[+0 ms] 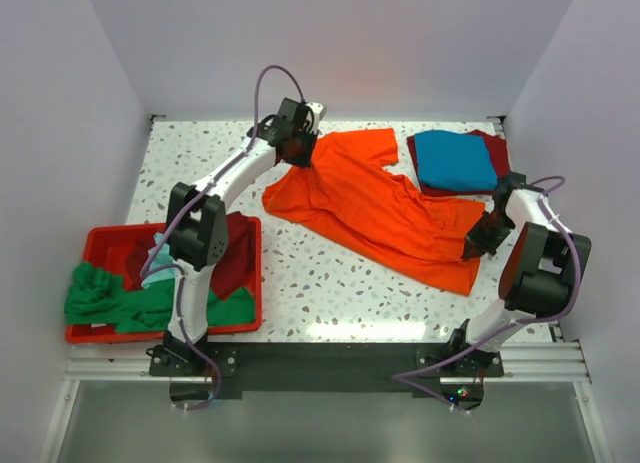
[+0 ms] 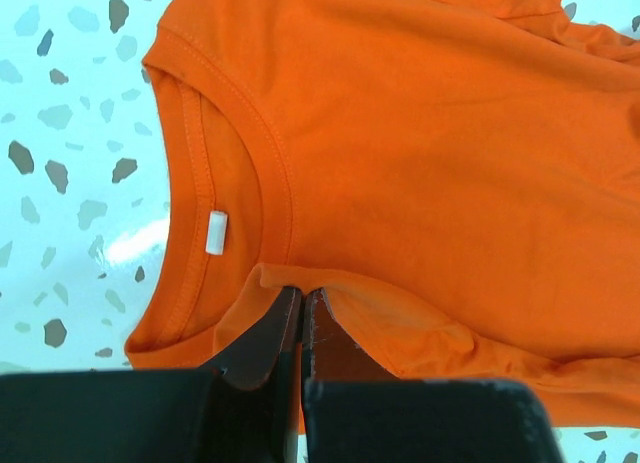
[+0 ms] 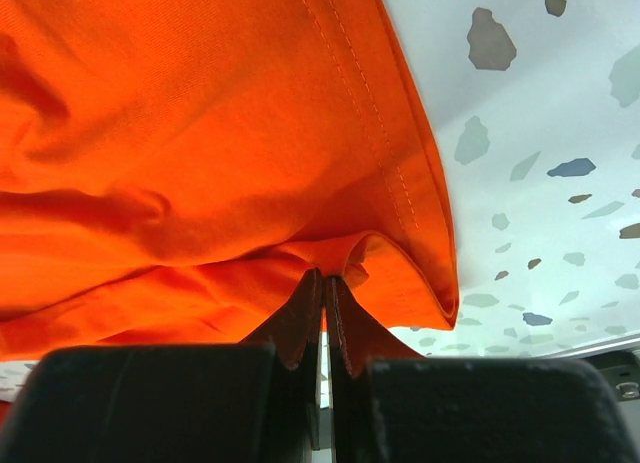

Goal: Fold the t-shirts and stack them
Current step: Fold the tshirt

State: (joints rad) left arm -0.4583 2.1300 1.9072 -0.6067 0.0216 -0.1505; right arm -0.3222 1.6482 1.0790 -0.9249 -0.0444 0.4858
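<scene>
A bright orange t-shirt (image 1: 375,208) lies spread diagonally across the middle of the table. My left gripper (image 1: 298,153) is shut on the shirt's shoulder beside the collar (image 2: 225,183); the cloth (image 2: 420,153) puckers at the fingertips (image 2: 302,291). My right gripper (image 1: 472,251) is shut on the shirt's hem at its lower right; the hem (image 3: 400,173) folds over the fingertips (image 3: 322,276). A folded blue t-shirt (image 1: 455,159) rests on a folded dark red one (image 1: 500,148) at the back right. Green (image 1: 105,298), dark red (image 1: 235,258) and light teal (image 1: 157,263) shirts lie crumpled in the bin.
A red plastic bin (image 1: 100,238) stands at the front left with cloth spilling over its rim. White walls enclose the speckled table (image 1: 200,163) on three sides. A metal rail (image 1: 330,358) runs along the near edge.
</scene>
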